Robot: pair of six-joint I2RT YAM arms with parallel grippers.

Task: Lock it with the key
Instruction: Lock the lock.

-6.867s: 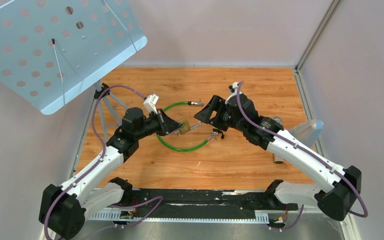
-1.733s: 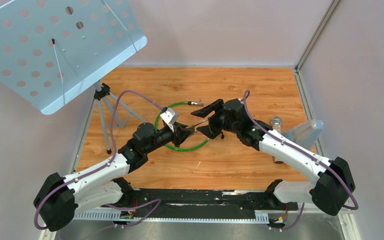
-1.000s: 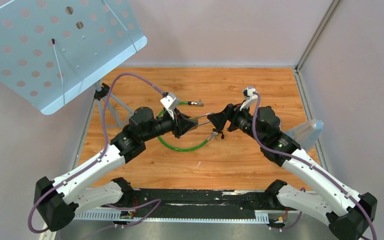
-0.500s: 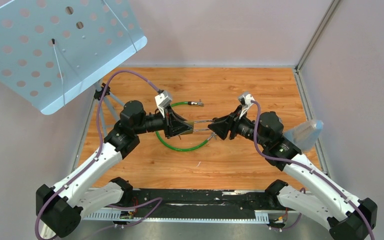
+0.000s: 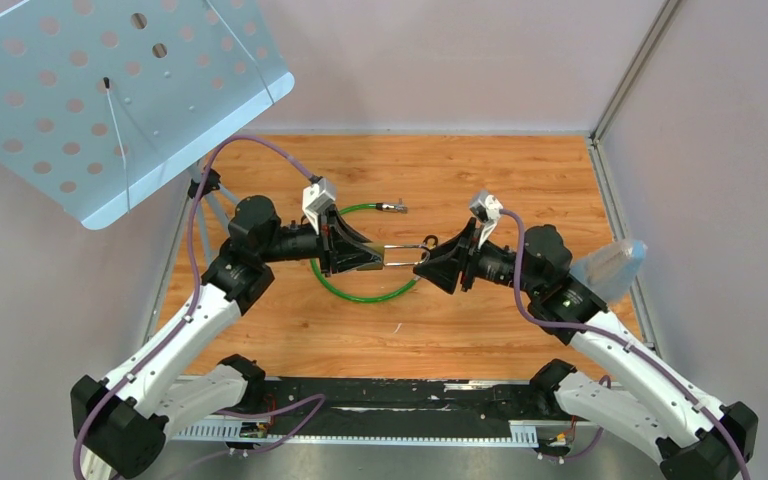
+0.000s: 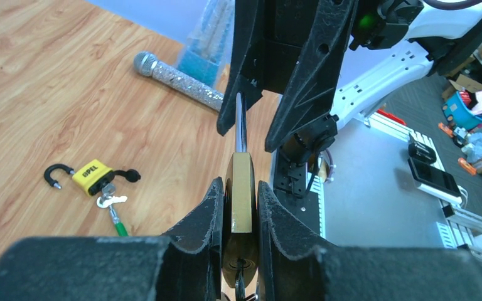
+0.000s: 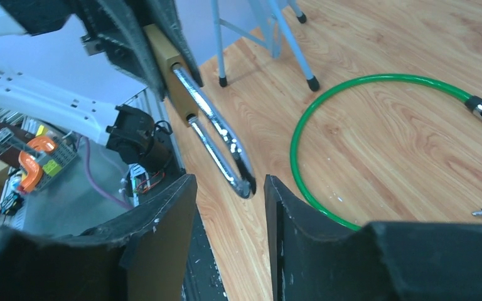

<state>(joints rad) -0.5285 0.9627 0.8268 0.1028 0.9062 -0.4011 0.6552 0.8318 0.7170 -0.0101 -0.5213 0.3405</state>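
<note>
A brass padlock (image 6: 240,188) with a long silver shackle (image 7: 216,138) is held off the table, my left gripper (image 6: 240,188) shut on its body. A key (image 6: 240,276) sits in the keyhole at its base. The shackle points right toward my right gripper (image 7: 227,185). That gripper's jaws stand apart on either side of the shackle's bend, with a gap on one side. In the top view the padlock (image 5: 372,258) hangs between the left gripper (image 5: 365,258) and the right gripper (image 5: 425,258).
A green cable loop (image 5: 360,295) lies under the grippers. A yellow padlock with keys (image 6: 91,175) rests on the wood beside it. A glittery microphone (image 6: 176,78) and a plastic bag (image 5: 610,265) lie at the right. A tripod with a perforated plate (image 5: 110,90) stands at the back left.
My right gripper has swung round, come up to the shackle's end and narrowed its jaws round it. The left arm has risen, still holding the padlock.
</note>
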